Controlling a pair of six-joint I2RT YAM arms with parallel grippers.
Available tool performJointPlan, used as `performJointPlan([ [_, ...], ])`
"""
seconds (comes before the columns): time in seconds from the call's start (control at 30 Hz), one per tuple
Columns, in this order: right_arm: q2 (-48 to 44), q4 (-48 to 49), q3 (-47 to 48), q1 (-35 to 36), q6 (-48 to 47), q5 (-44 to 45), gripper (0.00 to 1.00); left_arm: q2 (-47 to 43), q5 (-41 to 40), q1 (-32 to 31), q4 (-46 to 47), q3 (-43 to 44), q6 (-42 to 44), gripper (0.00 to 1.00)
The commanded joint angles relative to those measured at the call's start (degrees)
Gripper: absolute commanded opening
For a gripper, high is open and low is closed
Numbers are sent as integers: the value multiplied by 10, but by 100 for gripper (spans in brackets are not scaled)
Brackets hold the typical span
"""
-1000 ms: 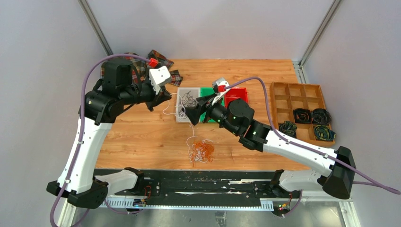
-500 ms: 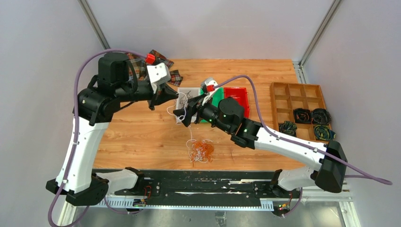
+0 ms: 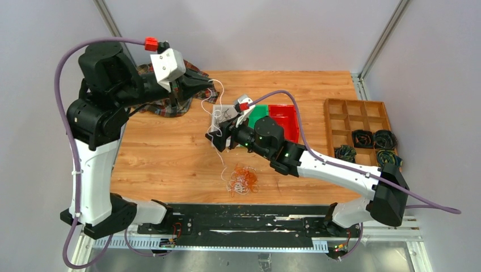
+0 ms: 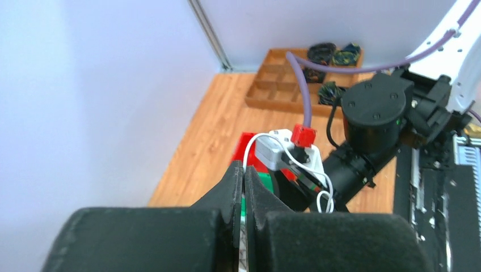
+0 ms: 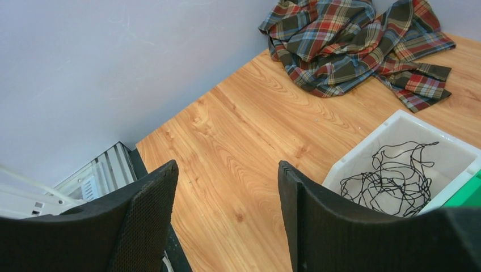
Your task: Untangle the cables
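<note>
Since the left gripper, pinched shut on one white cable, holds it high to draw it from the tangle by the near edge of the table, the right gripper moves partly open and empty.

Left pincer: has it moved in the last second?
Yes. In the top view the left pincer, shut on a white cable, went from beside the white bin to beyond its far end.
</note>
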Motion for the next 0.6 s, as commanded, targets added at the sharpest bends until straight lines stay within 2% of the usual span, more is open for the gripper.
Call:
performJointPlan([
  [0.0,9,24,-15,3,21,-5,64,-27,-31,-4,122,-9,-47,1],
  [0.13,1,34,-53,3,34,3,63,-66,-80,-4,285,-60,-91,1],
  [0.3,-12,39,-100,3,47,17,64,-69,-158,-4,406,-44,-139,0],
  [0.57,-50,52,-183,3,72,56,71,-40,-242,-4,476,34,-154,1],
])
